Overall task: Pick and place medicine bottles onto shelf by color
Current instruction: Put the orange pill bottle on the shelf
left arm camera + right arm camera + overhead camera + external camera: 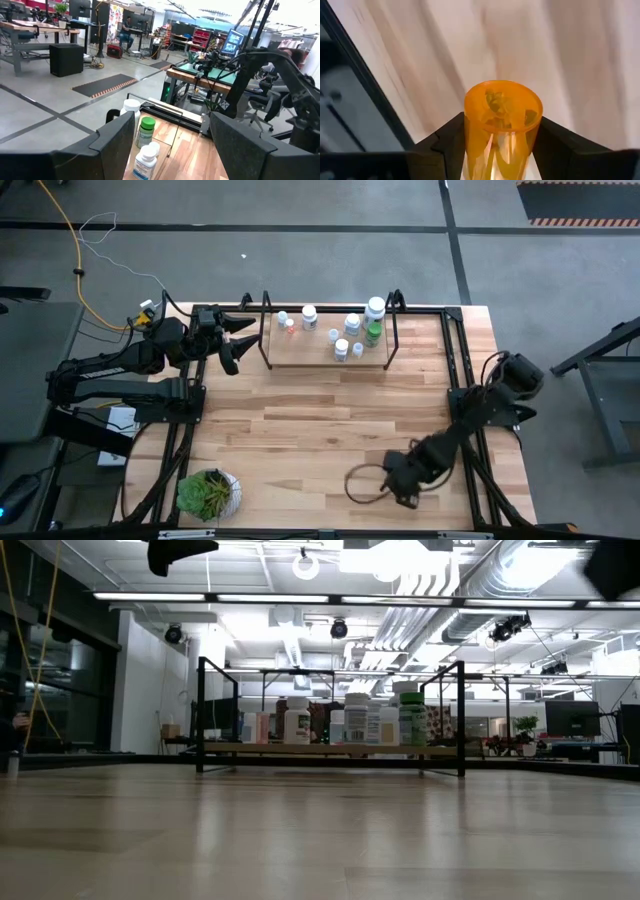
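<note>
Clearly, the right end effector (500, 150) pinches an orange bottle (502, 127) narrowly above the worktop (320, 430); the left end effector (165, 145) gapes wide, empty, beside the shelf (300, 350).

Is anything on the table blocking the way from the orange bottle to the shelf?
Nothing visible does. The right gripper holds the orange bottle near the table's front right, and only bare wood lies between it and the shelf. The potted plant sits off to the side.

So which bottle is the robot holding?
The orange bottle, gripped by the right end effector near the table's front. All other bottles stand on the shelf.
</note>
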